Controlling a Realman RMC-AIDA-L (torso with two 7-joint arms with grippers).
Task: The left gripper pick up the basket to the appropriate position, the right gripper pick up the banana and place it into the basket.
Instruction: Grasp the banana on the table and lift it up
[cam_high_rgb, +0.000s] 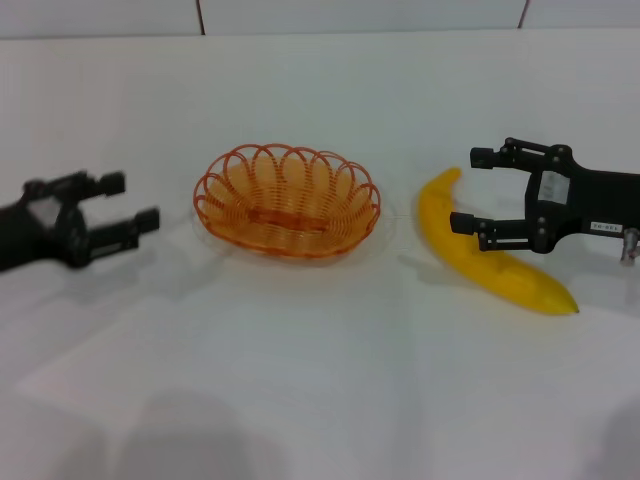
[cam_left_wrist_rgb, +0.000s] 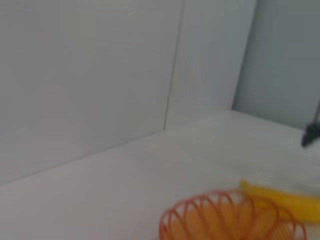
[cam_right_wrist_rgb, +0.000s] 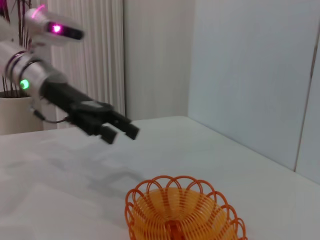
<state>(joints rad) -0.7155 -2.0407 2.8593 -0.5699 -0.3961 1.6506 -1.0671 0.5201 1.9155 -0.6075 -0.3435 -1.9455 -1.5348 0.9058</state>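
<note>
The orange wire basket (cam_high_rgb: 287, 200) sits empty on the white table (cam_high_rgb: 320, 380), at its middle. The yellow banana (cam_high_rgb: 480, 250) lies on the table just right of the basket. My left gripper (cam_high_rgb: 132, 201) is open and empty, left of the basket and apart from it, with its fingers pointing at the rim. My right gripper (cam_high_rgb: 471, 189) is open at the banana's near-basket end, and its lower finger overlaps the banana. The left wrist view shows the basket (cam_left_wrist_rgb: 230, 220) and the banana (cam_left_wrist_rgb: 285, 200). The right wrist view shows the basket (cam_right_wrist_rgb: 182, 210) and the left gripper (cam_right_wrist_rgb: 117, 131).
A white panelled wall (cam_high_rgb: 300, 15) stands behind the table's far edge. In the right wrist view a white pot (cam_right_wrist_rgb: 15, 112) stands beyond the table, behind the left arm. A dark tip of the right gripper (cam_left_wrist_rgb: 311, 135) shows in the left wrist view.
</note>
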